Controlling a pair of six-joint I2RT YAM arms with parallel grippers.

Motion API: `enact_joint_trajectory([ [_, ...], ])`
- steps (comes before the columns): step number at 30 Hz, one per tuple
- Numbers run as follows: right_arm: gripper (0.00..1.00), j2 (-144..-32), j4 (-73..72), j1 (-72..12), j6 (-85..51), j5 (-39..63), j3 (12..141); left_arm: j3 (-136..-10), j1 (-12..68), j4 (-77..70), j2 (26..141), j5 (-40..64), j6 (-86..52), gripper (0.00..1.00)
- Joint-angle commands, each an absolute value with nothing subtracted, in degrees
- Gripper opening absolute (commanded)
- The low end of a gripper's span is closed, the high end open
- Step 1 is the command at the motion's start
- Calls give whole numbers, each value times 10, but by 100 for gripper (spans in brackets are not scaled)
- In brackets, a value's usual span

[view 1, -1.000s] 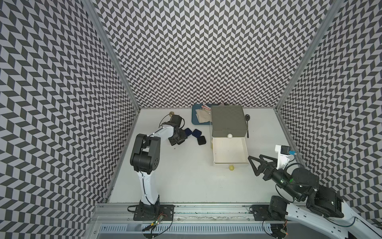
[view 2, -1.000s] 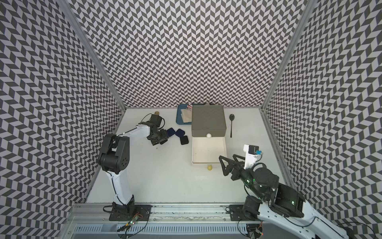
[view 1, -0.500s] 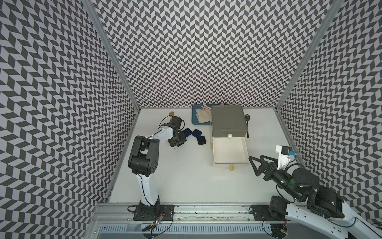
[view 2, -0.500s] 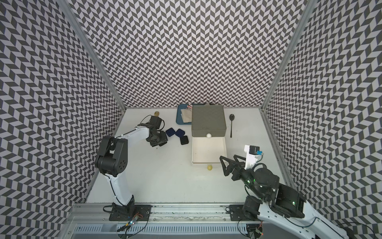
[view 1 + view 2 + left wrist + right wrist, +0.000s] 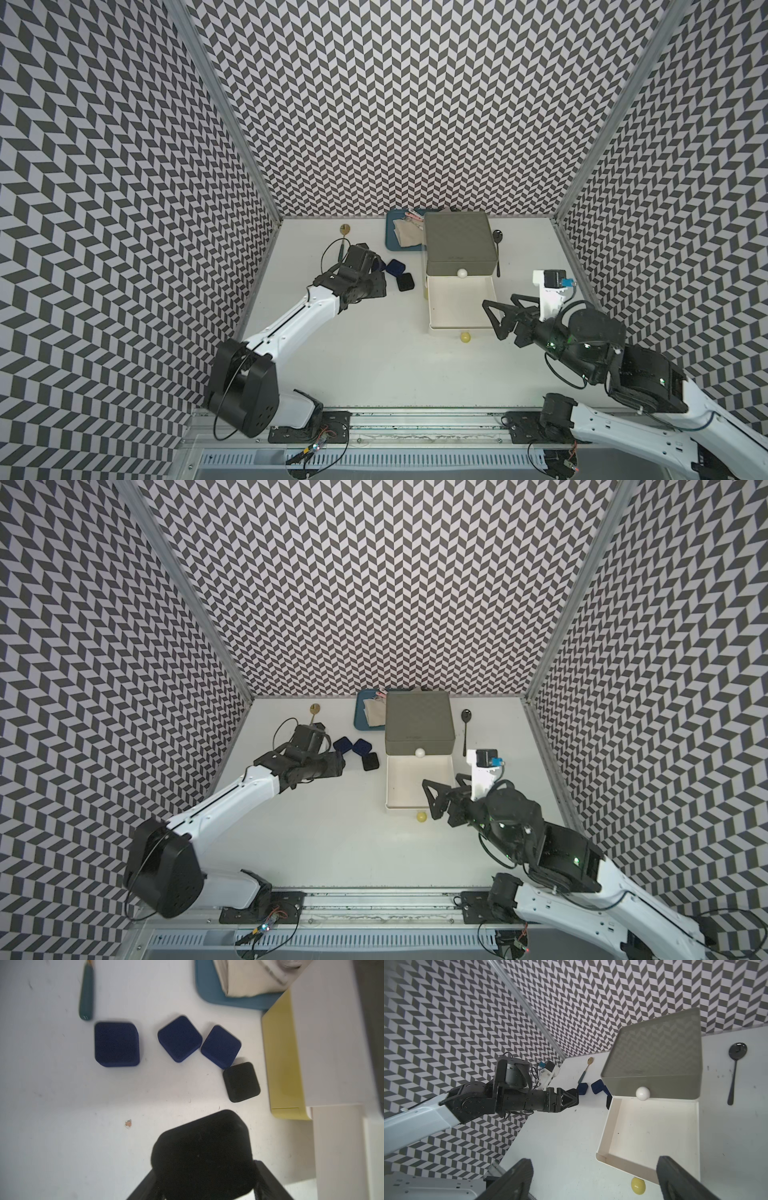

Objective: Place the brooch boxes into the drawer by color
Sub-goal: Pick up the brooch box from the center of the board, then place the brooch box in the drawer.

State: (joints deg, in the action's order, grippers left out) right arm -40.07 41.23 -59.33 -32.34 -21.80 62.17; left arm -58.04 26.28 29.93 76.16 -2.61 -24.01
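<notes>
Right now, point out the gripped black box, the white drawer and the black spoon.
held black box [image 5: 203, 1153], left wrist view, top face
white drawer [image 5: 459, 303], in a top view, bare floor
black spoon [image 5: 466, 715], in a top view, bowl

A white table was seen, marked with small scuffs. At its back a blue tray was laid flat, and the drawer chest was stood just beside it. A gold spoon with a green handle was laid toward the left wall, a black spoon on the chest's far side. Three navy brooch boxes were set flat between gold spoon and chest, two nearly corner to corner. A black brooch box was placed just beside the one nearest the chest.
</notes>
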Motion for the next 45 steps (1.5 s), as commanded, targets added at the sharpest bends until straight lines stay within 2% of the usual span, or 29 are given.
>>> enact_joint_trajectory([
  [1,97,-454,418,-581,-272,-157,709,-545,272,245,669,-10,-159,48],
  [4,97,-514,440,-522,-252,-50,791,-506,275,221,582,28,-113,49],
  [8,96,-599,447,-352,-232,269,847,-467,298,194,487,57,-68,50],
  [10,93,-632,447,-324,-221,338,867,-445,316,169,439,61,-50,49],
  [13,91,-677,478,-323,-194,333,920,-425,334,153,392,61,-21,47],
  [16,91,-727,501,-324,-176,367,955,-432,348,171,389,57,0,48],
  [19,89,-757,491,-327,-178,360,958,-436,370,177,387,43,12,47],
  [22,87,-778,487,-345,-177,325,969,-443,388,192,396,28,20,47],
  [30,81,-874,538,-461,-156,215,1058,-465,455,204,420,-9,17,47],
  [34,76,-888,532,-466,-158,209,1056,-470,492,216,421,-46,14,47],
  [41,74,-899,523,-485,-155,212,1036,-483,538,218,433,-89,12,47],
  [45,67,-893,513,-489,-157,216,1010,-488,552,218,443,-106,13,47],
])
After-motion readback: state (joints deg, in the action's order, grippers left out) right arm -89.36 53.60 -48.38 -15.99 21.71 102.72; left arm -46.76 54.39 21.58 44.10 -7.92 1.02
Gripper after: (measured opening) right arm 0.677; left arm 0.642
